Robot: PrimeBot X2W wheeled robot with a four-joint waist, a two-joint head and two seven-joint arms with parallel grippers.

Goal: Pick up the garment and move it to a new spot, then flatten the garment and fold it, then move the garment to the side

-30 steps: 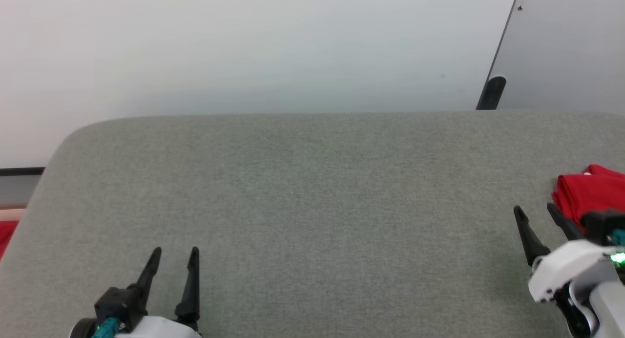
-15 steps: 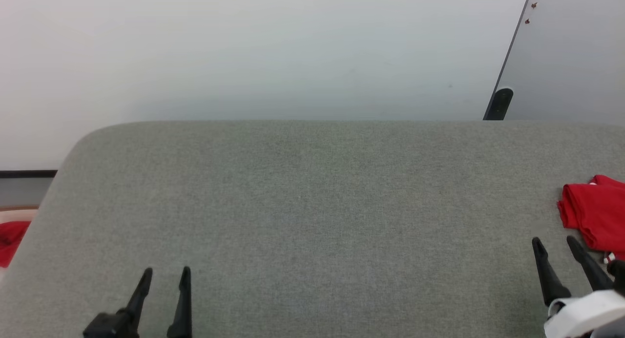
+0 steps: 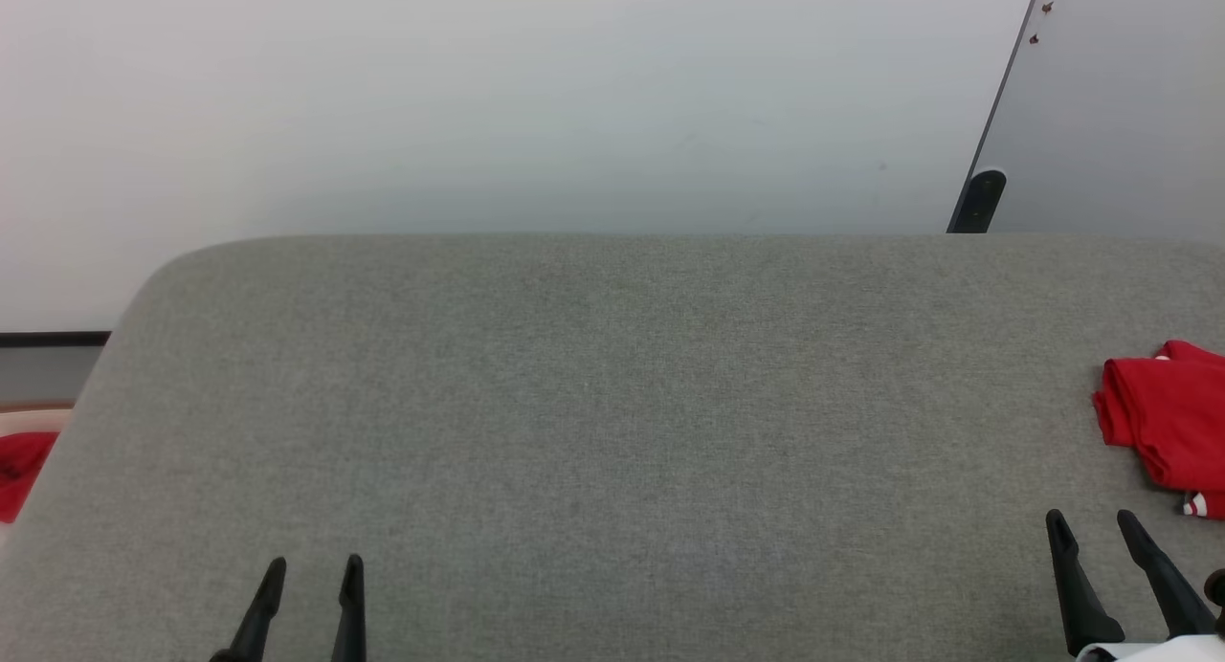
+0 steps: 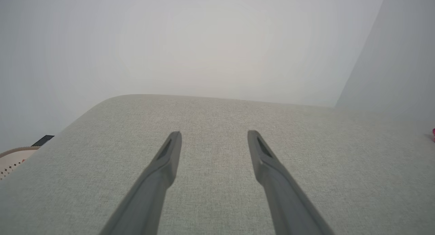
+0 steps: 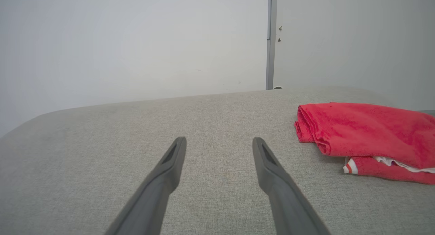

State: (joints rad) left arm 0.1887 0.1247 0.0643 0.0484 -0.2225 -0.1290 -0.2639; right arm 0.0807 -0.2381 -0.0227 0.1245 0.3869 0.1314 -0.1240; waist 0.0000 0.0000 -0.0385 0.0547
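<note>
Head view. Item one: my left claw [image 3: 314,571], low at the left, fingers parted, nothing between them. Item two: my right claw [image 3: 1091,528], low at the right, likewise released and empty, near the garment but not touching it. Item three: garment [image 3: 1163,418], red, folded into a compact bundle, lying at the far right of the grey desk [image 3: 612,385] and partly cut off by the picture's edge. I judge it parked there as the "side" spot, which would put the task at or near its end. Item four: red cloth [image 3: 21,461], off the desk at the left, purpose unknown. Item five: pale wall [image 3: 478,98] behind.

Left wrist view. Left claw [image 4: 214,136], spread wide over bare desk [image 4: 323,150]. It grasps nothing, and nothing lies before it to grasp.

Right wrist view. Right claw [image 5: 219,141], spread and empty, pointing past the garment [image 5: 367,129], which rests to its right, apart from the fingers. The bundle's rounded fold faces left. A bit of striped trim [image 5: 350,167] pokes out under the top layer, so the fold looks slightly loose. Both claws sit clear of the bundle, I judge so as not to drag it out of shape.
</note>
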